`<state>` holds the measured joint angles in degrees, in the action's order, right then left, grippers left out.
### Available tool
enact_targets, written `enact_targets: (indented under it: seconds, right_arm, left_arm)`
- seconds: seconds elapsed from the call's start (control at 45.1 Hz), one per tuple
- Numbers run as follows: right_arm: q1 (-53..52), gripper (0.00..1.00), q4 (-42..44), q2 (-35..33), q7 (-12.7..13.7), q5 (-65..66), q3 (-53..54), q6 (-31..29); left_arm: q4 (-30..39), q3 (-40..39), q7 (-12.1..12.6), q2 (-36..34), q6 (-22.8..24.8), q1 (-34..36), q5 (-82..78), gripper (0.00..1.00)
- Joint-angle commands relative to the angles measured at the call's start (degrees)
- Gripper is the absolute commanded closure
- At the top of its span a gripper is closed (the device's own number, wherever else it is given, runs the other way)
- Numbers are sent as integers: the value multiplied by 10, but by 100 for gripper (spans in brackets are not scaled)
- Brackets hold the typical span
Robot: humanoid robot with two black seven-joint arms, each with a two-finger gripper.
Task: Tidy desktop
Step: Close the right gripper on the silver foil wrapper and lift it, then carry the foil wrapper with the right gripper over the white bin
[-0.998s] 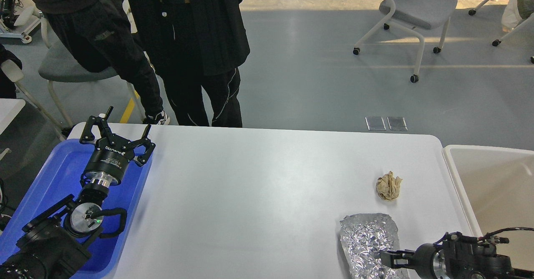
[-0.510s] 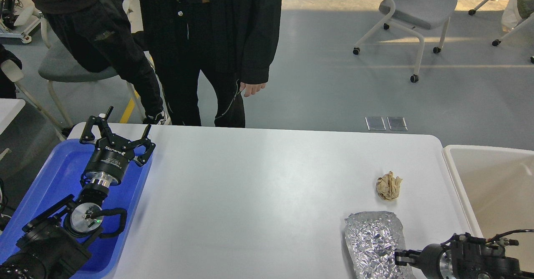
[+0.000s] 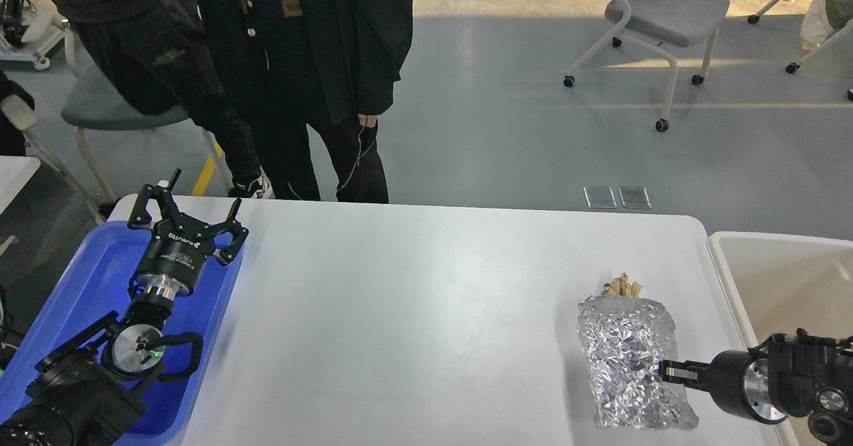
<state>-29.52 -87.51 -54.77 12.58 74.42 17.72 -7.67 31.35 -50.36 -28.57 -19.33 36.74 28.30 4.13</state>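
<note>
Head view, single frame; the desktop filled the middle of the picture, its far edge running left to right below two people in dark clothing who stood just beyond it; a blue tray sat at its left end and a beige-white bin stood just past its right end. Our left gripper hung over the far right part of the blue tray, close to the tray's edge beside the desktop; its two fingers were spread wide apart with nothing between them. Our right arm came in from the near right corner, over the near right part of the desktop; our right gripper pointed left, and its fingertips met the right edge of a crumpled silver foil bag; the fingers looked pressed onto the foil, pinching that edge, though they were small and dark in this view. The foil bag hung from our right gripper above the near right part of the desktop, somewhat tilted, its lower end nearest us. A crumpled brown paper ball lay on the desktop just behind the bag's far end, mostly hidden by it, only its top showing; we could not tell whether bag and ball touched. White chairs on castors stood on the grey floor, far right.
</note>
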Motion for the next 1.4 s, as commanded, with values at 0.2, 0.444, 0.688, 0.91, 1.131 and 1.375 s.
enact_targets:
  seconds: [0.2,0.444,0.688,0.91,1.131,1.375]
  right_arm:
    - [-133,100,-33,-84,-1,-85,-9,-79]
    - [-184,100,-35,-110,-1,-95,-10,-118]
    - [-206,100,-36,-137,-2,-95,-1,-166]
    - [-229,100,-38,-148,-20,-95,7,-195]
    - [-234,100,-37,-158,-48,-96,13,-195]
    - [-231,100,-35,-179,-79,-96,21,-195]
  left_arm:
    - [0,0,0,0,0,0,0,0]
    - [0,0,0,0,0,0,0,0]
    - [0,0,0,0,0,0,0,0]
    - [0,0,0,0,0,0,0,0]
    - [-1,0,0,0,0,0,0,0]
    - [-1,0,0,0,0,0,0,0]
